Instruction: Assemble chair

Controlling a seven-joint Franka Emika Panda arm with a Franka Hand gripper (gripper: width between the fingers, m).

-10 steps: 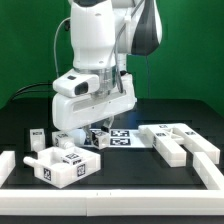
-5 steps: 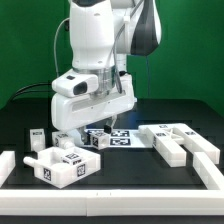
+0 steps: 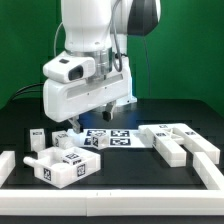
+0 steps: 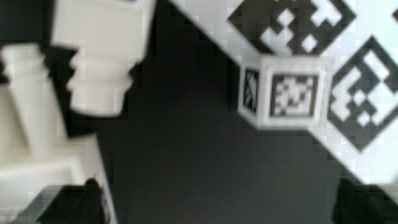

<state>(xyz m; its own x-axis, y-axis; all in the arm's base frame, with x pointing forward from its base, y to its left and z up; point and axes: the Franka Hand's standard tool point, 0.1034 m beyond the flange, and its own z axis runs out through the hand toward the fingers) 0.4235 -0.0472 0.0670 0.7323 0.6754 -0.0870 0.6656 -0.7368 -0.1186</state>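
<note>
Marker board (image 3: 118,137) flat on black table (image 3: 140,176); green backdrop (image 3: 190,50).

A glossy white arm (image 3: 92,35) is gleaming.
Its rounded shells are carrying a dark grey joint cap (image 3: 148,15) at two o'clock, a white camera box (image 3: 66,70) at nine o'clock with a thin black cable (image 3: 25,90) trailing beside it, and a boxy white gripper (image 3: 91,118) is ending in short dark fingers (image 3: 78,121) at six o'clock.

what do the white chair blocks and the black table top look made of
The chair blocks look like matte white plastic: even colour, dull soft shading, no glare. Their square tags look like printed stickers. The table top looks like a black matte sheet or cloth, with only a faint sheen; which one is unclear.
</note>
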